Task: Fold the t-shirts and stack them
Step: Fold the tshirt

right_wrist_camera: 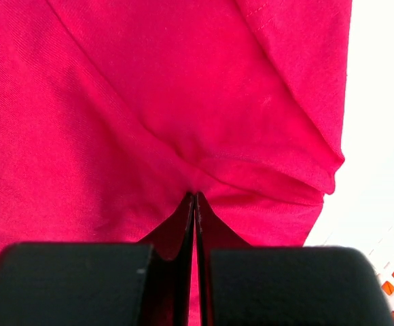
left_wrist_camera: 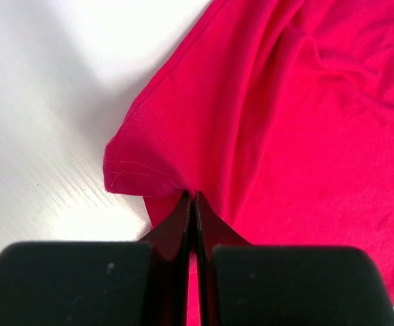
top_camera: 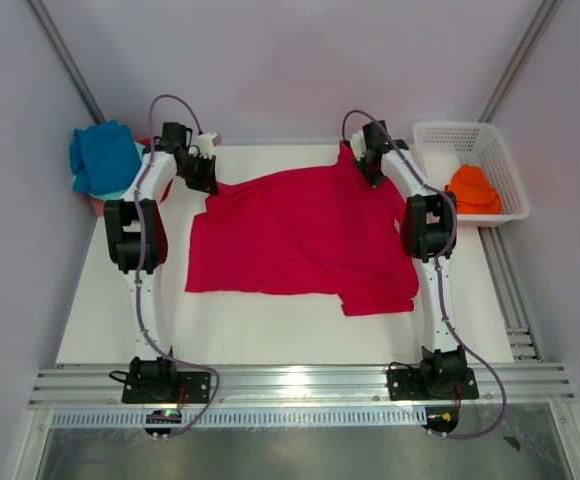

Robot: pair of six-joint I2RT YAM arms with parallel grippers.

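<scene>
A large crimson t-shirt (top_camera: 300, 235) lies spread on the white table, rumpled at its near right corner. My left gripper (top_camera: 206, 183) is at the shirt's far left corner and is shut on a pinch of its cloth (left_wrist_camera: 183, 170) near a stitched hem. My right gripper (top_camera: 367, 168) is at the far right corner, also shut on a fold of the crimson t-shirt (right_wrist_camera: 204, 163). A blue t-shirt (top_camera: 102, 156) lies bunched at the far left, off the table. An orange t-shirt (top_camera: 473, 189) lies inside the basket.
A white lattice basket (top_camera: 490, 140) stands at the far right beside the table. A bit of pink cloth (top_camera: 100, 202) shows under the blue shirt. Bare white table (top_camera: 270, 330) runs along the near side, in front of the shirt.
</scene>
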